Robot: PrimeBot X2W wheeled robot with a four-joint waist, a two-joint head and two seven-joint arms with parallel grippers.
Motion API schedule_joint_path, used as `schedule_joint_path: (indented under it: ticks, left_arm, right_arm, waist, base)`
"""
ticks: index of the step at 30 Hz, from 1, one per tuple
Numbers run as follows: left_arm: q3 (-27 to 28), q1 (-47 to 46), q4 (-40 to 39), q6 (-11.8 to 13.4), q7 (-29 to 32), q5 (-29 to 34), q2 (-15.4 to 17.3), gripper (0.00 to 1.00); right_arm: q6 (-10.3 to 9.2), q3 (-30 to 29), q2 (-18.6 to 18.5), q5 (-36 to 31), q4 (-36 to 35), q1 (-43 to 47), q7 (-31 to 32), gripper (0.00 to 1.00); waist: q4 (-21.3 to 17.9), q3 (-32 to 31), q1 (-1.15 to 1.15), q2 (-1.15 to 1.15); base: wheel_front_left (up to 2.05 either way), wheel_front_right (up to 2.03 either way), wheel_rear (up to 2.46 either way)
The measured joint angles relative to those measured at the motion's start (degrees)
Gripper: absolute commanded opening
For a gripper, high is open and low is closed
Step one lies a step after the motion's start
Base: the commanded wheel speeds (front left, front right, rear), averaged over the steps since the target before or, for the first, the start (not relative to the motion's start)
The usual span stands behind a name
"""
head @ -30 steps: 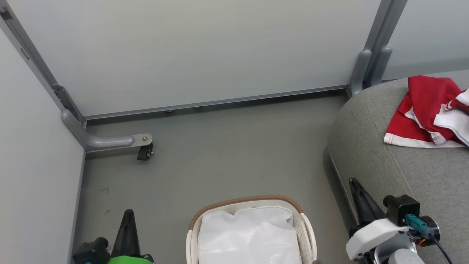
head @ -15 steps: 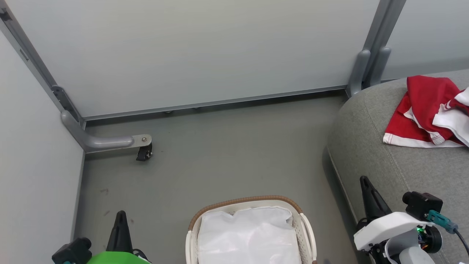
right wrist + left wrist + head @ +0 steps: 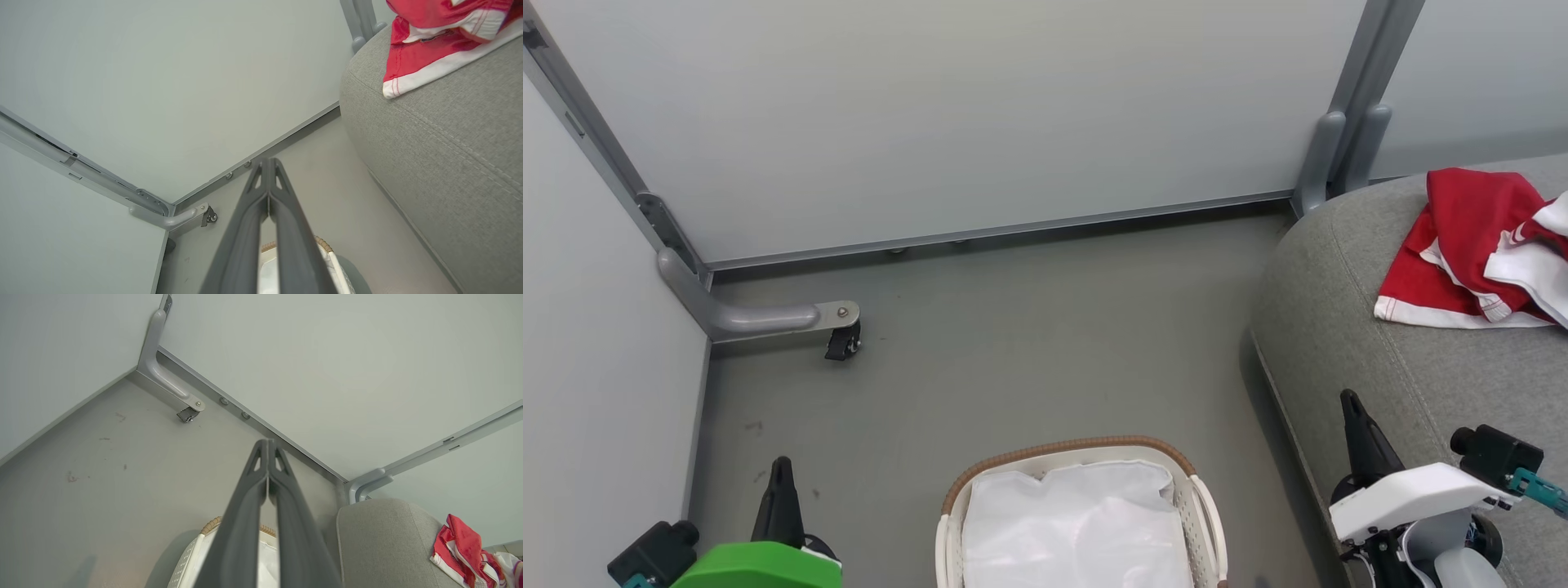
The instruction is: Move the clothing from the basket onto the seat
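Left jaws and right jaws pressed together, empty; clothing on seat, ahead-right of right jaws; basket between jaws shows liner, no red; judged done: park arms clear, check liner folds.

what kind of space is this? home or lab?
Probably a lab bay staged as a home: pale grey partition panels in metal frames, a frame foot on a black caster, and a large grey fabric sofa seat near a small white plastic laundry basket.
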Motion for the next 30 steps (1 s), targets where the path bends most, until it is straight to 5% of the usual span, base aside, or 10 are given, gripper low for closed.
schedule_joint_path:
  ticks: [30]
  left_arm:
    - [3.28, -2.93, -0.35, -1.96, 5.57, -18.56, 0.07, 0.0]
  right_arm:
    - [0.0, -2.3, -0.13, 21.96, -1.59, -0.1, 5.65, 0.0]
  waist:
    - [-0.38, -0.21, 0.0, 0.0]
  base:
    - [0.0, 0.0, 0.0]
